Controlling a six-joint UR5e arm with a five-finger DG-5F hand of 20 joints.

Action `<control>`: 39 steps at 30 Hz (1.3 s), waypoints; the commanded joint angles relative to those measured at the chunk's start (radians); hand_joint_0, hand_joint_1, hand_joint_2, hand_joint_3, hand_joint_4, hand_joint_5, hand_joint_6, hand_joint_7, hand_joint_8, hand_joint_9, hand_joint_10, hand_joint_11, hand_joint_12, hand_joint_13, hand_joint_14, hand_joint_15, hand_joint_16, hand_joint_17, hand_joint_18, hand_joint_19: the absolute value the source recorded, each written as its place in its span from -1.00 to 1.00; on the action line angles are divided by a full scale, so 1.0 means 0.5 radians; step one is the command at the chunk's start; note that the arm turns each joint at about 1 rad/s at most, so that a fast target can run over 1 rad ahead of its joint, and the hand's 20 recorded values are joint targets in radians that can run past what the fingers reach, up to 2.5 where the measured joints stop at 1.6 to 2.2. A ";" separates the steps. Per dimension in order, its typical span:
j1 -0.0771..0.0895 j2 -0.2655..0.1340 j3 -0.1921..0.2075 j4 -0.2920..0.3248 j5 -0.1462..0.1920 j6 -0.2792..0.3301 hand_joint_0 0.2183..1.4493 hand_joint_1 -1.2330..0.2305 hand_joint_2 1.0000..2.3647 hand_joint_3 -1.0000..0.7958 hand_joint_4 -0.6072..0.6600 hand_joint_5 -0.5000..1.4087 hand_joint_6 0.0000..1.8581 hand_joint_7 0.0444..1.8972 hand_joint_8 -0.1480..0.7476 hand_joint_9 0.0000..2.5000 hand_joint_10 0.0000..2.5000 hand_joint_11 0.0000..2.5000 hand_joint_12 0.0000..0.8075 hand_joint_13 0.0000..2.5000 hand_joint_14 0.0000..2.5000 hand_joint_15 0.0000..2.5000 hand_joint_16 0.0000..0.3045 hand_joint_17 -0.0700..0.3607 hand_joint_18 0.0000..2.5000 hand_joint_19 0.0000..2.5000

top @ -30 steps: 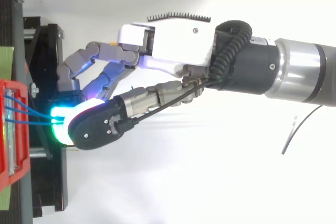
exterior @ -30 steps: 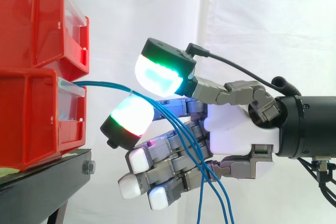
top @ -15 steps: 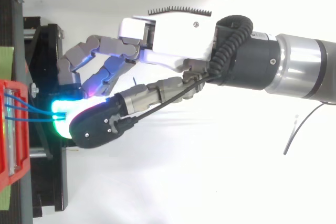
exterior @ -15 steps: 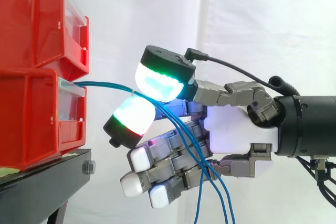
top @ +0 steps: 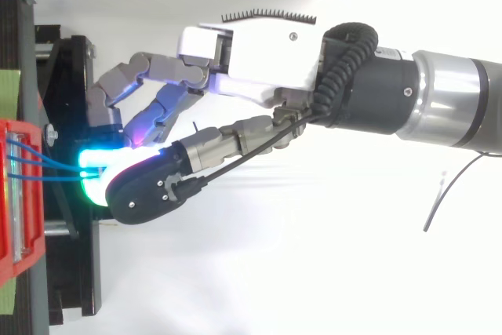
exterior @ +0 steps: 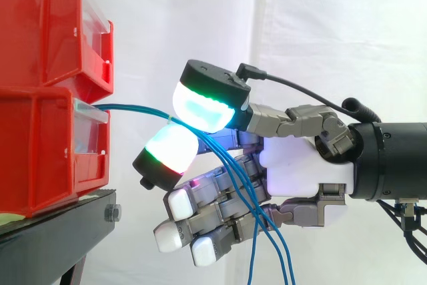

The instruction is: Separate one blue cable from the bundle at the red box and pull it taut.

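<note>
Two glossy red plastic bins [exterior: 47, 85] stacked at L on a black metal stand [exterior: 60, 231]. Thin blue cables [exterior: 137, 108] leave lower bin's clear front and run R, nothing in the way, into a pinch betw. two thick glowing pads [exterior: 200, 103] of hand [exterior: 303, 171]. Past the pinch, strands droop across its curled fingers. White curtain [exterior: 333, 31] behind.

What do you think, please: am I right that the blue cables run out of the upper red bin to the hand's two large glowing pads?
Not quite. The side view shows the blue cables leaving the lower red bin, not the upper red bin. The rest stands: they run to the hand, whose two large glowing pads pinch them.
</note>
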State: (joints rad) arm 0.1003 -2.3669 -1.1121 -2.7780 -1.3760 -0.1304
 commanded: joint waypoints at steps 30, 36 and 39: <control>-0.004 0.000 0.012 -0.040 -0.003 0.006 -0.48 0.03 -1.00 -0.44 0.22 -0.67 -0.09 0.11 0.08 -0.28 -0.99 -0.44 -0.02 -0.42 -0.99 -0.68 -0.66 -0.14 -0.40 -0.53; 0.005 0.000 0.015 -0.034 0.003 0.000 -0.54 -0.04 -1.00 -0.44 0.24 -0.67 -0.10 0.07 0.08 -0.31 -0.99 -0.43 0.02 -0.44 -0.99 -0.70 -0.65 -0.11 -0.40 -0.53; 0.005 0.000 0.015 -0.040 0.000 0.003 -0.55 -0.03 -1.00 -0.44 0.24 -0.67 -0.10 0.07 0.10 -0.31 -0.98 -0.44 0.03 -0.44 -0.99 -0.70 -0.64 -0.11 -0.40 -0.53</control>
State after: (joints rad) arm 0.1023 -2.3669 -1.1049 -2.7959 -1.3751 -0.1296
